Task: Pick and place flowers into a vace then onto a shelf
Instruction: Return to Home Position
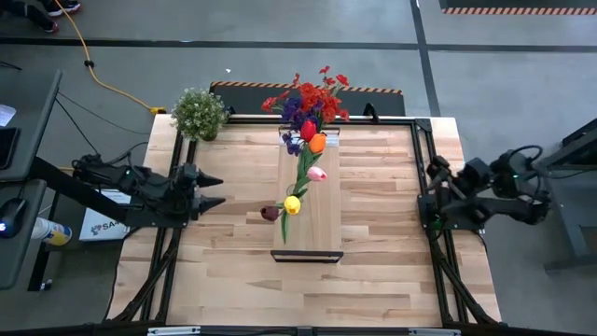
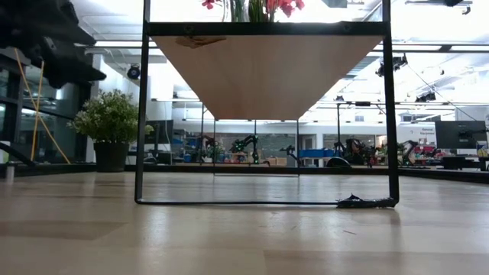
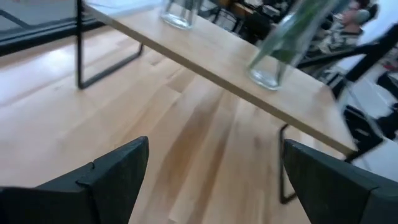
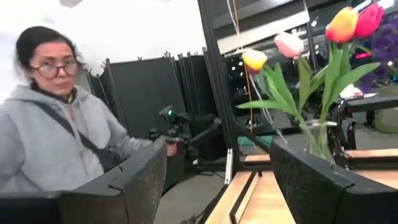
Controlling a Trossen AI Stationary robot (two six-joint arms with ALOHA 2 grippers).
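Observation:
The shelf [image 1: 322, 219] stands in the middle of the table on black legs [image 2: 141, 114]. Two glass vases rest on it by their bases. The nearer vase [image 3: 273, 62] holds tulip flowers [image 1: 303, 182] with yellow, pink, orange, red and maroon heads. The farther vase [image 3: 177, 15] holds a red and purple bunch [image 1: 308, 103]. My left gripper [image 1: 213, 191] hovers open at the table's left side, pointing at the shelf [image 3: 211, 59]. My right gripper [image 1: 431, 198] is open at the table's right edge, and the tulips [image 4: 298, 68] show past its fingers.
A bushy potted plant [image 1: 199, 114] stands at the table's far left corner. A person in a grey hoodie [image 4: 56, 137] shows beyond the table in the right wrist view. Bare planks [image 1: 233, 271] lie on both sides of the shelf and before it.

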